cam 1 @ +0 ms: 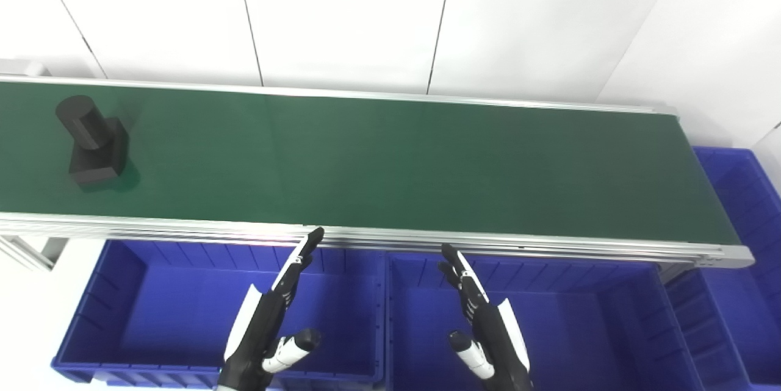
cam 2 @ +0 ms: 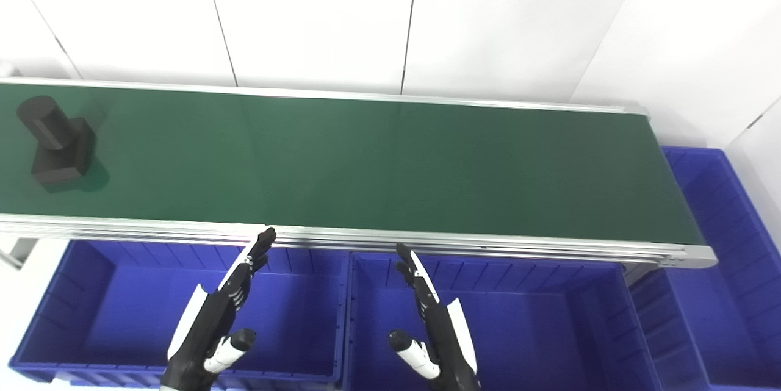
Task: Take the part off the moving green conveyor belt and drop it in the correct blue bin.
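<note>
Black part (cam 1: 91, 142) on green belt (cam 1: 390, 165), far toward belt's left end, standing upright; round cylinder end pointing up, square block end down on belt; dark shadow on belt just beside block; touched by neither hand.

Left hand (cam 1: 268, 318) below belt's front rail (cam 1: 488, 247), over left bin (cam 1: 91, 318); fingers straight and spread from thumb, holding nothing; fingertips (cam 1: 314, 237) just reaching rail's lower edge; thumb sticking out sideways toward right hand.

Right hand (cam 1: 482, 318) also below belt's front rail, over middle bin (cam 1: 610, 324); fingers extended, thumb apart, nothing held; fingertips near rail but slightly short of it.

Both hands roughly under belt's middle stretch, well apart from part.

3 blue bins seen: left and middle ones side by side under belt's front edge, sharing a touching wall; third bin (cam 1: 741, 208) past belt's right end, partly cut by frame.

White panelled wall (cam 1: 390, 13) behind belt's far rail.
</note>
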You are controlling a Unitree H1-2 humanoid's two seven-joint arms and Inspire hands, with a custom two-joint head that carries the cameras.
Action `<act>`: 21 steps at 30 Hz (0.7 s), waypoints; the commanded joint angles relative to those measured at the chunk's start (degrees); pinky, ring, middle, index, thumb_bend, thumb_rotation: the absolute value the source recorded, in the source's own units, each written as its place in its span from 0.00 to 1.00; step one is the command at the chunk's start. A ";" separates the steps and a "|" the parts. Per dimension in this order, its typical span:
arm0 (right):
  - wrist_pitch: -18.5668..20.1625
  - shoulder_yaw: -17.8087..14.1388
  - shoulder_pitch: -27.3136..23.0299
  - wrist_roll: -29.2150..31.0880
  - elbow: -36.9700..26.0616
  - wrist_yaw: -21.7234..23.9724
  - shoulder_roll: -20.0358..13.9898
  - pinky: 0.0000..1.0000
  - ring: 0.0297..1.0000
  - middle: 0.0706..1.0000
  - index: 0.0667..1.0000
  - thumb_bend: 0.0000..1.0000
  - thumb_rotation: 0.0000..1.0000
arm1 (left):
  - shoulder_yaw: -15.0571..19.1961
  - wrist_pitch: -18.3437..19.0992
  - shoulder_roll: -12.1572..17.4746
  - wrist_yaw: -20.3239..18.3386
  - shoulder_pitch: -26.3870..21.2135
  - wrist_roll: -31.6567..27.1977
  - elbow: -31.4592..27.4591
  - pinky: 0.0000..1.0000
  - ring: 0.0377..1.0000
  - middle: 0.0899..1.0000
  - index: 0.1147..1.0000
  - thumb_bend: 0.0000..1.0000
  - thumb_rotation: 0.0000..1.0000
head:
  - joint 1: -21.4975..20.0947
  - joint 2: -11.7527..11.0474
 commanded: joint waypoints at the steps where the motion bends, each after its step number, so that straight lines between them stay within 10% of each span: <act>1: -0.02 0.21 -0.24 0.11 -1.48 -0.28 0.53 0.95 0.93 0.96 0.96 0.94 0.94 | -0.09 -0.67 -0.17 0.19 -0.15 -0.34 -1.20 0.97 0.98 0.97 0.94 0.80 0.95 | 0.03 0.03; 21: 0.05 0.35 -0.41 -0.36 -1.52 -0.42 0.70 0.95 0.92 0.96 0.95 0.94 0.94 | -0.08 -0.29 -0.13 0.29 -0.26 0.16 -1.24 0.97 0.99 0.97 0.94 0.80 0.95 | -0.10 0.01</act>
